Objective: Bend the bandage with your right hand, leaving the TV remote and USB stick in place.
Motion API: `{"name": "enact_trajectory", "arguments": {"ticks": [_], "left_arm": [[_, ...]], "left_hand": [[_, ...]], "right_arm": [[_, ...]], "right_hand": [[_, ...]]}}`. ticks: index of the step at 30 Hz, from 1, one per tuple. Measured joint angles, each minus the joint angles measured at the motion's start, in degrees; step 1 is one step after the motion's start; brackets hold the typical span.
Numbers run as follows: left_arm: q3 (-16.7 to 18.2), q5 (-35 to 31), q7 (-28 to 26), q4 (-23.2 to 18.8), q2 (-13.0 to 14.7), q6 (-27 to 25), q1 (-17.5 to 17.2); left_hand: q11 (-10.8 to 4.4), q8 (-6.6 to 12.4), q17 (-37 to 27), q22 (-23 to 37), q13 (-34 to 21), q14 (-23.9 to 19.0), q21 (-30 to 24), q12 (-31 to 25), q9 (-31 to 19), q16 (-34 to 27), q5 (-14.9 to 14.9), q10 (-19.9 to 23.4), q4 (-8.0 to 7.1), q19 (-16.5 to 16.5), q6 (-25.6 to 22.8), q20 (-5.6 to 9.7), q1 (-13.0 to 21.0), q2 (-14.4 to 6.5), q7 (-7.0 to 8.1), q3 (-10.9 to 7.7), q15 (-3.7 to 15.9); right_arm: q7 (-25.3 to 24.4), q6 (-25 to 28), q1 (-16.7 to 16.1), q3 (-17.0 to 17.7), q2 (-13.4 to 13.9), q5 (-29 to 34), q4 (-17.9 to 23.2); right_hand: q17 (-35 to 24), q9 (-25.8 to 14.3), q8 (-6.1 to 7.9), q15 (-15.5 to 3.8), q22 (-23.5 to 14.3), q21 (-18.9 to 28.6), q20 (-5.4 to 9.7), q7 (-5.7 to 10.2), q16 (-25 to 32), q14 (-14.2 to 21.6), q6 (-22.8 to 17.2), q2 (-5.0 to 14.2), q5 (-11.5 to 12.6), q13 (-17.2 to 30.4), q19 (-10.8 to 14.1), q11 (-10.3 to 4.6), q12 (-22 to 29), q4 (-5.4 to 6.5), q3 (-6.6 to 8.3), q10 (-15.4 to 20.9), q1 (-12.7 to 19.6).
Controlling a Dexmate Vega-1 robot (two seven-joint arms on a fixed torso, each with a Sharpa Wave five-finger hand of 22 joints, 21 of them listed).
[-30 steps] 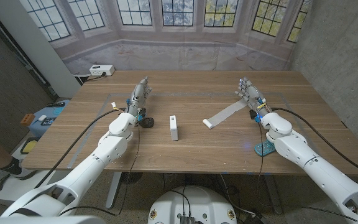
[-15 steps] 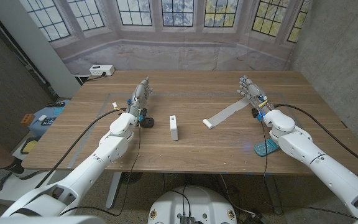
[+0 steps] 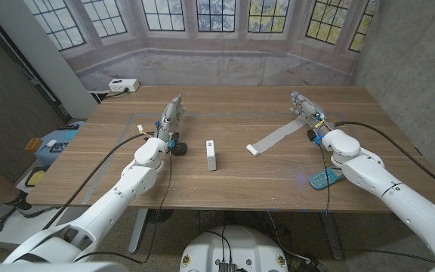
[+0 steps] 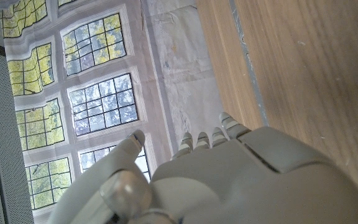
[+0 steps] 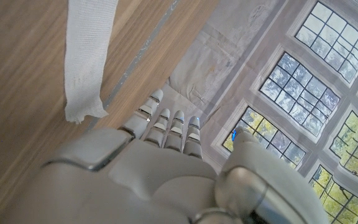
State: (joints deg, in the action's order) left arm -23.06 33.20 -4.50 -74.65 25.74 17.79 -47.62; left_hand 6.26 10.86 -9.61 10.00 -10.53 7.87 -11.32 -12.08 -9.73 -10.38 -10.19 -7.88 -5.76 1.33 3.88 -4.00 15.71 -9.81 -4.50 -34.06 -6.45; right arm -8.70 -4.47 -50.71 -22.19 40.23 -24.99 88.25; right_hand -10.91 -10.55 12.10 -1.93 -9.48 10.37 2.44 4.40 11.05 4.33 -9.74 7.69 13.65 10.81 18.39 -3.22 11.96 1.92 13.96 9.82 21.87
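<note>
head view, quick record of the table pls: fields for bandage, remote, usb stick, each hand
bandage: white strip lying flat, unbent, diagonal, right of centre
remote: teal one at the near table edge, beside the right forearm
usb stick: white stick near table centre
right hand: at the bandage's far end, holding nothing
left hand: fingers extended, holding nothing
task state: bend not yet done

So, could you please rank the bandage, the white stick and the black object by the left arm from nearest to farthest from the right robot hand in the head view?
1. Bandage, just beside the right robot hand.
2. White stick, mid-table.
3. Black object, far side, by the left arm.
</note>
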Motion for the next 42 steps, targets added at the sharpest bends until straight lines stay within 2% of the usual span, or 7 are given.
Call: {"name": "enact_trajectory", "arguments": {"ticks": [3,15,26,29,34,36,42], "left_arm": [[0.0,-0.1,-0.1,-0.1,0.0,0.0,-0.1],[0.0,-0.4,-0.9,-0.6,-0.1,0.2,-0.5],[0.0,-0.4,-1.3,-0.7,-0.2,0.2,-0.6],[0.0,-0.5,-1.3,-0.8,-0.3,0.2,-0.6],[0.0,-0.6,-1.3,-0.8,-0.3,-0.1,-0.5],[-0.2,-0.7,-1.3,-0.9,-0.3,-0.2,-0.4],[-0.4,-0.7,-1.5,-1.1,-0.5,-0.6,-0.2]], "left_hand": [[0.00,0.00,0.0,0.0,0.0,0.0,0.0,0.0,0.0,0.0,0.0,0.0,0.17,0.0,0.0,0.00,0.1,-0.1,0.00,0.17,0.00],[-0.15,0.00,0.0,0.0,0.0,0.0,0.0,0.0,0.0,0.0,0.0,0.1,0.47,0.0,-0.3,0.00,0.3,0.0,0.31,0.01,0.00],[-0.21,0.00,0.0,0.0,0.0,0.0,0.0,0.0,-0.1,0.0,0.0,0.2,0.47,0.0,-0.8,0.00,0.4,0.2,0.20,0.01,0.00],[-0.02,0.00,0.0,0.0,0.0,0.0,0.0,0.0,-0.3,0.0,0.0,0.4,0.46,0.0,-0.8,0.00,0.4,0.2,0.20,0.01,0.00],[-0.01,0.00,0.0,0.0,0.0,-0.3,0.0,0.0,-0.3,0.0,0.0,0.4,0.46,0.0,-1.0,0.00,0.4,0.2,0.40,0.01,-0.31],[-0.10,0.00,0.0,0.0,0.0,-0.3,0.0,0.0,-0.3,0.0,0.0,0.5,0.64,0.0,-1.0,0.01,0.4,0.2,0.40,-0.17,-0.31],[-0.12,0.00,0.0,0.0,0.0,-0.3,0.0,0.0,-0.3,0.0,0.0,0.9,0.71,0.0,-1.0,0.00,0.4,0.2,0.39,-0.24,-0.31]], "right_arm": [[-0.7,1.0,0.2,-0.2,0.5,1.2,0.5],[-3.9,5.3,0.7,-1.2,2.6,6.5,3.1],[-6.5,9.4,1.1,-2.2,4.2,10.8,6.0],[-7.8,12.8,1.5,-2.6,4.7,13.8,6.9],[-8.5,15.1,2.0,-3.3,5.3,16.0,7.8],[-8.6,15.8,2.2,-3.5,5.6,16.6,8.1],[-8.8,18.5,3.2,-4.4,6.2,19.0,8.7]], "right_hand": [[0.2,0.0,0.00,0.00,0.0,0.0,0.00,0.23,0.0,0.0,-0.2,-0.26,-0.4,0.0,0.0,-0.63,0.2,-0.92,0.30,0.8,1.1],[0.4,0.0,0.00,-0.16,0.0,0.2,-0.30,0.61,0.0,0.8,-1.9,-0.71,-1.3,0.0,0.3,-1.44,0.2,-4.25,1.39,3.1,4.4],[0.4,0.0,0.21,-0.09,0.1,0.4,0.02,0.41,0.4,2.8,-5.1,-0.77,-2.4,0.0,1.5,-1.75,1.0,-9.06,2.90,7.9,9.6],[0.4,0.0,0.21,-0.34,0.2,0.4,-0.09,0.30,0.8,3.4,-5.8,-0.68,-2.6,0.3,2.0,-1.73,1.0,-9.86,3.37,8.7,10.7],[0.4,0.0,0.21,-0.36,0.2,0.4,-0.19,0.61,0.9,4.5,-6.8,-0.57,-2.9,0.3,2.7,-2.03,1.0,-10.79,4.13,9.8,12.7],[0.4,0.0,0.63,-0.30,0.1,0.4,0.02,0.69,0.9,4.6,-7.3,-0.45,-2.9,0.3,2.9,-2.04,1.0,-11.32,4.12,10.2,13.3],[0.4,0.0,0.66,-0.39,0.1,0.4,0.05,0.76,1.3,5.7,-8.3,-0.80,-3.1,0.3,3.3,-2.10,1.0,-11.65,4.38,11.6,14.7]]}}
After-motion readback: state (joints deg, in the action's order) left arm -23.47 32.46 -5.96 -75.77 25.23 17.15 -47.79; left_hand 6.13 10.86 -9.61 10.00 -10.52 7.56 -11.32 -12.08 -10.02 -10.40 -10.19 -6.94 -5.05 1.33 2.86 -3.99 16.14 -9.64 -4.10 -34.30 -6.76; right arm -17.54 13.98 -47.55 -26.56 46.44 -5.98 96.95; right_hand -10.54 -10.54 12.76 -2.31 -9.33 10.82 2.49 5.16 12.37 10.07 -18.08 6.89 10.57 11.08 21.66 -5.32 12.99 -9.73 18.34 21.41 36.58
